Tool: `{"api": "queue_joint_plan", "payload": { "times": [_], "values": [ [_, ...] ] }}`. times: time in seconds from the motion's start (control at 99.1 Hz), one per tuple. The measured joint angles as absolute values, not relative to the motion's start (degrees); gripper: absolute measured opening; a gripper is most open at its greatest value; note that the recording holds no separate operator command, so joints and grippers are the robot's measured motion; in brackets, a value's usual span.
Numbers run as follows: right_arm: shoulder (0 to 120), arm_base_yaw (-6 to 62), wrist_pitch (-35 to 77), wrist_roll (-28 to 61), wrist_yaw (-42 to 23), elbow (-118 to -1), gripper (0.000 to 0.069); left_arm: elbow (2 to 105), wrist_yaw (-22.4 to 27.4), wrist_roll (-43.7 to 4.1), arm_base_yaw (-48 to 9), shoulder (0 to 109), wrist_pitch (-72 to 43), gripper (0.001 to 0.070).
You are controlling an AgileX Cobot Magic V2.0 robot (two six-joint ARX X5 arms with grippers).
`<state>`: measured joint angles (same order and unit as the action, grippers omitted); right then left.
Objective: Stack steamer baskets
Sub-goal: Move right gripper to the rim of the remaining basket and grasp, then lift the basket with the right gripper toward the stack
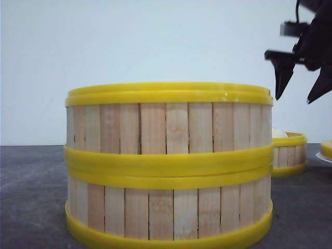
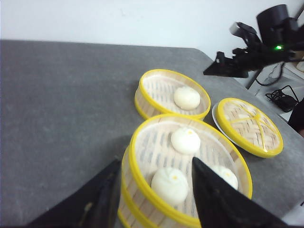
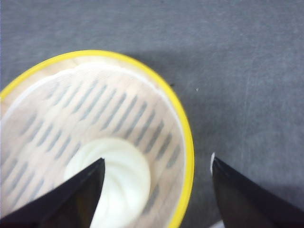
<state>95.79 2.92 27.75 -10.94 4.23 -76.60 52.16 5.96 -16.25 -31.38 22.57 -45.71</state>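
Where the grey table (image 1: 31, 197) runs nearest the front camera, two steamer baskets stand stacked: the upper basket (image 1: 168, 124) sits squarely on the lower basket (image 1: 168, 212), yellow rim on yellow rim, pale wooden slats upright on both. From the left wrist view the upper basket is open at the top and holds three white buns (image 2: 185, 140) on its slatted floor. The third steamer basket (image 2: 172, 93) stands alone on the table, farther off and to the right of the stack, apart from it; it holds a single white bun (image 2: 186, 98). Just right of that basket lies the flat yellow lid (image 2: 249, 126), woven face up, resting on a white plate (image 2: 216, 116) whose edge shows beneath it. Left gripper (image 2: 154, 199): black fingers spread apart, held in the air clear of the stack, out of the front camera's view. Right gripper (image 1: 295, 88): raised in the air at the far right, above the third basket, fingertips pointing down, jaws apart and holding nothing; its wrist view shows one fingertip (image 3: 76, 194) over the bun and the other over bare table, the basket's yellow rim between them.
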Motion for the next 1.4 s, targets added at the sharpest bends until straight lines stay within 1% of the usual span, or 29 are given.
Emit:
{"api": "queue_joint_plan", "payload": {
  "times": [0.151, 0.293, 0.535, 0.585, 0.696, 0.858, 1.039, 1.11, 1.322, 1.403],
  "values": [
    [100.4, 2.5, 27.4, -10.9, 2.8, -79.7, 0.0415, 52.2, 6.0, -17.0, -31.4, 20.9, -48.1, 0.0275],
    [104.0, 2.0, 26.6, -11.0, 1.3, -80.0, 0.0413, 52.2, 6.0, -17.4, -31.4, 20.6, -49.7, 0.0275],
    [108.4, 1.1, 26.3, -11.4, 1.3, -80.0, 0.0398, 52.2, 6.0, -17.5, -31.4, 20.6, -51.1, 0.0275],
    [108.9, 1.0, 26.2, -11.4, 1.3, -80.0, 0.0368, 52.2, 6.0, -17.5, -31.4, 20.6, -51.0, 0.0275],
    [110.0, 0.9, 26.1, -11.4, 1.3, -80.0, 0.0264, 52.2, 6.0, -17.5, -31.4, 20.6, -50.9, 0.0275],
    [111.3, 0.9, 26.0, -12.1, 1.5, -80.0, 0.0183, 52.2, 6.0, -17.5, -31.4, 20.6, -50.0, 0.0275],
    [111.3, 1.0, 25.4, -12.9, 1.5, -80.0, 0.0042, 52.2, 5.9, -17.5, -31.4, 20.6, -47.5, 0.0275],
    [111.3, 1.0, 25.4, -13.2, 1.5, -80.0, 0.0027, 52.2, 6.0, -17.5, -31.4, 20.6, -47.3, 0.0275],
    [111.3, 0.7, 25.5, -14.6, 1.5, -80.2, 0.0026, 52.2, 6.0, -17.5, -31.4, 20.6, -47.4, 0.0275],
    [111.3, 0.7, 27.2, -15.1, 1.7, -81.4, 0.0026, 52.2, 5.9, -17.5, -31.4, 20.6, -47.4, 0.0275]
  ]
}}
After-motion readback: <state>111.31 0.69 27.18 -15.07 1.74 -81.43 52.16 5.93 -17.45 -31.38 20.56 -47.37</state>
